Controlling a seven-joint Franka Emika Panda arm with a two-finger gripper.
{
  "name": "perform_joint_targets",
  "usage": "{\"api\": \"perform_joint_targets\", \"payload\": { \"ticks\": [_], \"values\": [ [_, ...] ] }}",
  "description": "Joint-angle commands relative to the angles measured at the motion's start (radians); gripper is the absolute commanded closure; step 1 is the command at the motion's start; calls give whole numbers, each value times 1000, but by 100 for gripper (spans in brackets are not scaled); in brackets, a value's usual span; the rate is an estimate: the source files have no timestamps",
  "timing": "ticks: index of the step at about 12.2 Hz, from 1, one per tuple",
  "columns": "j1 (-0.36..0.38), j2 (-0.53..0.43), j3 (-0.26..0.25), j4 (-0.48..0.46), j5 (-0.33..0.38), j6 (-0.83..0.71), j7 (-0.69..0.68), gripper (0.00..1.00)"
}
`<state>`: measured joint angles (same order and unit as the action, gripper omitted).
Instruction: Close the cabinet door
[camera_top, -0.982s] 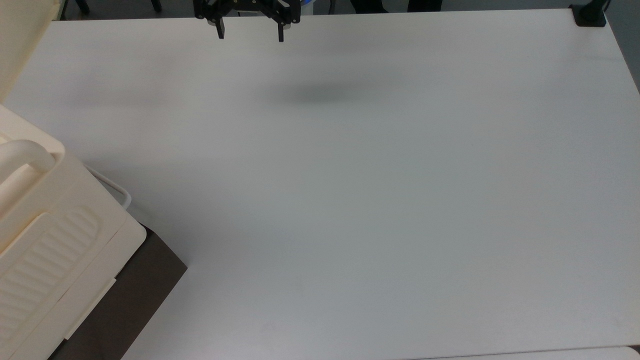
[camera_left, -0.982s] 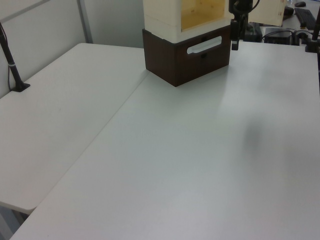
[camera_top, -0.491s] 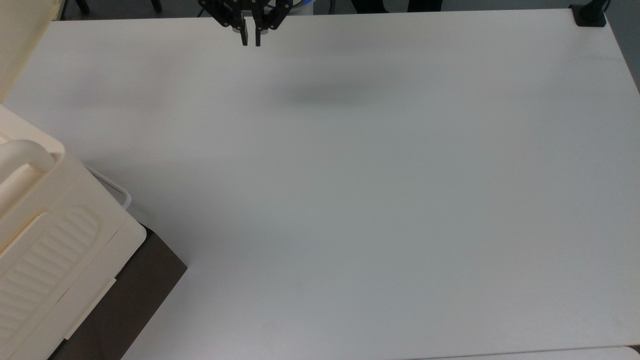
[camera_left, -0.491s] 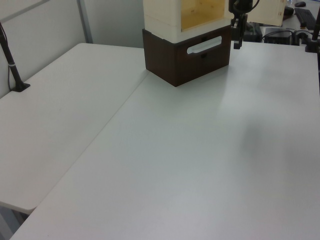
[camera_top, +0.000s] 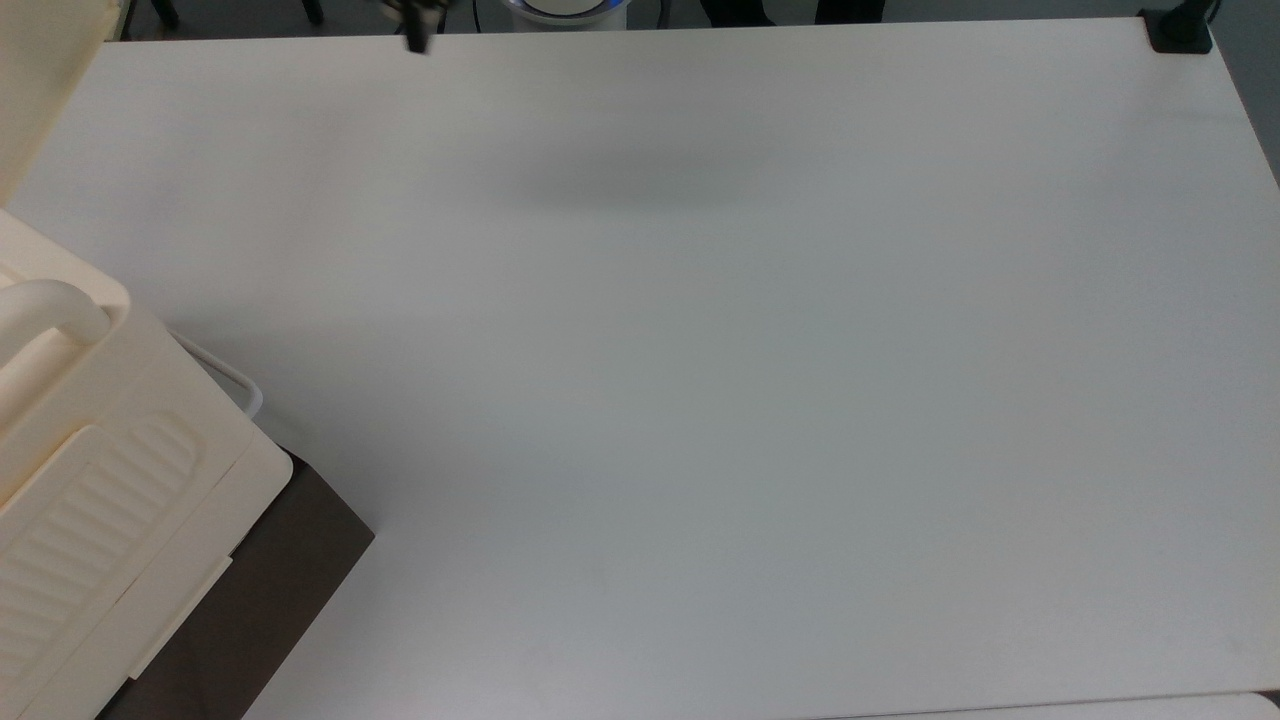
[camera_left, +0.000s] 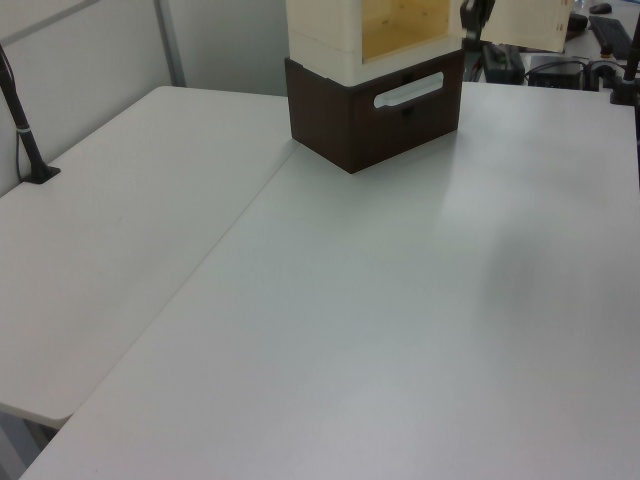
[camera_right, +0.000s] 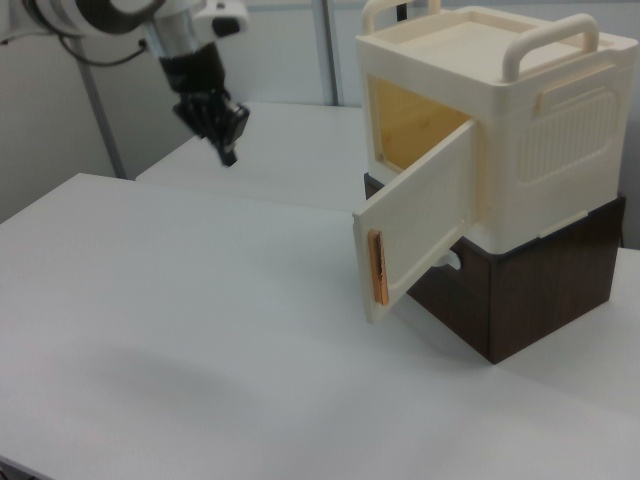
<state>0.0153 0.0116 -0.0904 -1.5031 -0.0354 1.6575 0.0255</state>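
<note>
In the right view, the gripper (camera_right: 227, 140) hangs above the far left part of the white table (camera_right: 200, 330), its fingers pressed together on nothing, well apart from the cabinet (camera_right: 520, 140). Further right, the cream cabinet sits on a dark brown base (camera_right: 530, 290) near the table's right edge. Its cabinet door (camera_right: 420, 225) stands swung open toward the table's middle, showing a yellowish interior and a copper-coloured strip (camera_right: 378, 268) on the door's free edge.

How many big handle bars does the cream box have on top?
2. On the cabinet, one handle bar arches over the right view's near right edge, the other over the far left edge.
</note>
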Motion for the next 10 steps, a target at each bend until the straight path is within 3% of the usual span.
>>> {"api": "perform_joint_targets", "payload": {
  "ticks": [1, 7, 10],
  "values": [
    [-102, 4, -6, 102, 17, 2, -6, 100],
    [-345, -2, -26, 149, 83, 99, -133, 100],
    [-368, 13, -130, 139, 94, 200, -246, 100]
  ]
}}
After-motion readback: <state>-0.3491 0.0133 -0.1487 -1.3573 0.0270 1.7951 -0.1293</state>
